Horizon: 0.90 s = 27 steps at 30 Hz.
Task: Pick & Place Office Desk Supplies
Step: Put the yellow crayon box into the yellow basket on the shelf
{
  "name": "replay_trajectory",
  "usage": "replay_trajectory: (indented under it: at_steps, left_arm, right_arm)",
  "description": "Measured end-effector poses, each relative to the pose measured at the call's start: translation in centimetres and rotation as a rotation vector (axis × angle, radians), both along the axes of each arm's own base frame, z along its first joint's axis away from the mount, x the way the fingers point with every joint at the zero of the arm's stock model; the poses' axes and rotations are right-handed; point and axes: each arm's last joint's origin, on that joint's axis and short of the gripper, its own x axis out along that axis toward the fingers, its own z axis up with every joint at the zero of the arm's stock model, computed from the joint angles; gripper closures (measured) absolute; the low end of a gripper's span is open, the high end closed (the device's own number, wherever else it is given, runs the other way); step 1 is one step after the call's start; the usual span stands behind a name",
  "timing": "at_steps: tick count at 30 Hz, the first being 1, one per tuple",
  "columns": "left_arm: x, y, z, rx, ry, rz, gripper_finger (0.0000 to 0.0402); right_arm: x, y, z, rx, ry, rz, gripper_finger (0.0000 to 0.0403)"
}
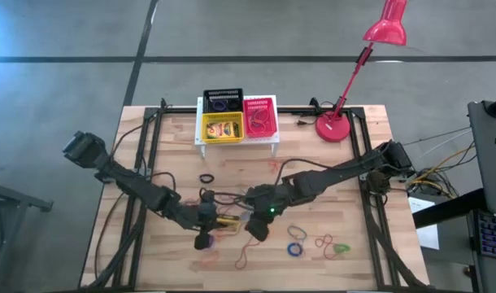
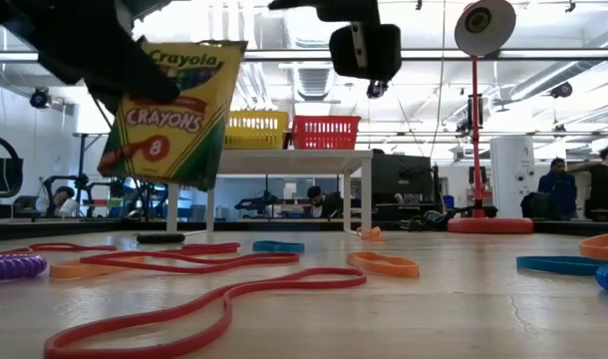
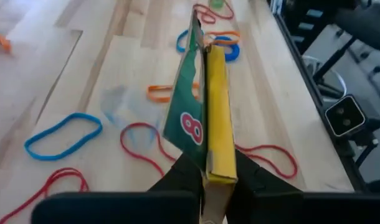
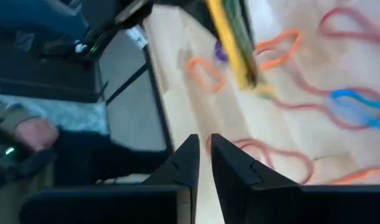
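A yellow-and-green crayon box [image 2: 174, 110] hangs in the air over the table's near middle [image 1: 225, 220], with my left gripper [image 3: 212, 180] shut on it. My right gripper [image 4: 204, 155] hovers just right of it [image 1: 256, 228] with only a narrow gap between its fingers and nothing in it. The black [image 1: 223, 101], yellow [image 1: 222, 126] and red [image 1: 260, 115] baskets stand on a white stand [image 1: 236, 143] at the far edge. Rubber bands lie flat on the wood: blue [image 1: 295, 248], red [image 1: 324, 241], green [image 1: 342, 247], black [image 1: 206, 177]. My left gripper pinches the crayon box between its two fingers, one on each broad face, at the end nearest the wrist [image 3: 218, 171]. The fingers come slanting down from the table's left. The box is lifted clear of the table, tilted, with a narrow yellow side [image 3: 216, 93] turned up.
A red desk lamp has its base [image 1: 336, 128] at the far right, and its head reaches past the table's far edge. Cables run along the table's left and right sides. People show in the room behind in the low view. Bare wood lies at the near left.
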Motion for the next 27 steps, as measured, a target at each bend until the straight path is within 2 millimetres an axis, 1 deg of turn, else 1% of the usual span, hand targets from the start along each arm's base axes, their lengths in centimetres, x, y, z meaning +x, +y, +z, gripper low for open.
replay_trajectory:
  at_steps: [3, 6, 8, 12, 16, 18, 22, 24, 27]
  left_arm:
    - [-0.2, 0.1, 0.2, 0.02, 0.05, -0.015, 0.0352]
    - [-0.5, 0.1, 0.2, 0.005, 0.105, -0.062, 0.0356]
    - [-0.5, 0.0, 0.4, -0.019, 0.112, -0.089, 0.0361]
    - [-0.9, 0.0, 0.7, -0.068, 0.139, -0.125, 0.0362]
    - [-1.1, 0.0, 1.0, -0.091, 0.142, -0.148, 0.0361]
    - [-1.1, 0.0, 1.1, -0.097, 0.143, -0.152, 0.036]
    - [-1.2, 0.0, 1.1, -0.096, 0.151, -0.154, 0.036]
    - [-1.3, 0.1, 1.0, -0.093, 0.156, -0.153, 0.036]
    - [-1.4, 0.1, 0.9, -0.092, 0.179, -0.144, 0.036]
  right_arm:
    - [0.2, -0.3, -0.2, -0.008, 0.001, -0.009, 0.0352]
    - [0.7, -0.6, -0.3, -0.077, -0.055, -0.078, 0.0345]
    - [1.0, -0.6, -0.4, -0.118, -0.094, -0.107, 0.0341]
    - [1.8, -0.6, -0.6, -0.144, -0.172, -0.08, 0.0323]
    - [2.4, -0.6, -0.9, -0.188, -0.223, -0.043, 0.0278]
    - [2.7, -0.4, -1.7, -0.23, -0.235, -0.006, 0.0248]
    - [3.9, 0.7, -3.4, -0.29, -0.317, 0.065, 0.0195]
    - [4.7, 1.2, -3.9, -0.302, -0.352, 0.082, 0.0179]
    - [5.7, 2.0, -4.3, -0.321, -0.366, 0.107, 0.0172]
